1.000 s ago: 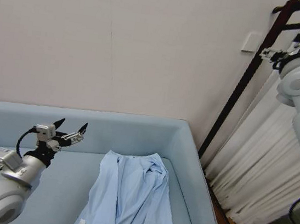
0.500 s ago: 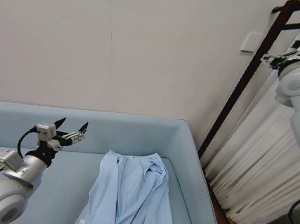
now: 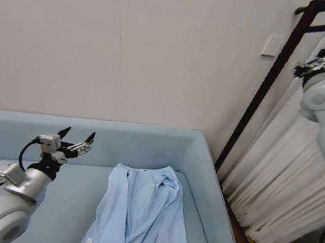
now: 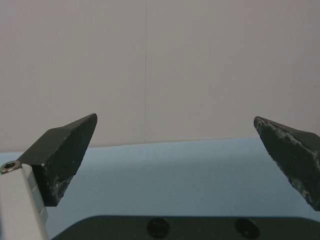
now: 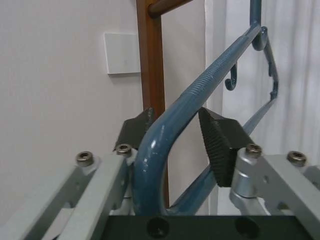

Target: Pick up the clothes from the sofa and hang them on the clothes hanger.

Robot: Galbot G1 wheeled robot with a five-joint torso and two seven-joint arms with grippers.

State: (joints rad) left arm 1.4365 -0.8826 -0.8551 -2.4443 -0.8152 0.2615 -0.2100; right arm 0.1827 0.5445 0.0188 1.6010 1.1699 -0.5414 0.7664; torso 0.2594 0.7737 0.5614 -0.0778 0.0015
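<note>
Shirt on sofa, right claw closing on hanger, left claw free.
Relative to the sofa (image 3: 205, 181): left claw (image 3: 77, 139) hovers over the seat, spread wide and empty, just beside the light-blue shirt (image 3: 138, 214). The shirt lies crumpled on the seat toward the sofa's right end, and nothing is touching it. Beyond that end and well above it, right claw (image 5: 175, 131) is closing on the blue hanger's bar, next to the dark rack post (image 3: 262, 93). Probably taking hold of the hanger so the shirt can go onto it.
</note>
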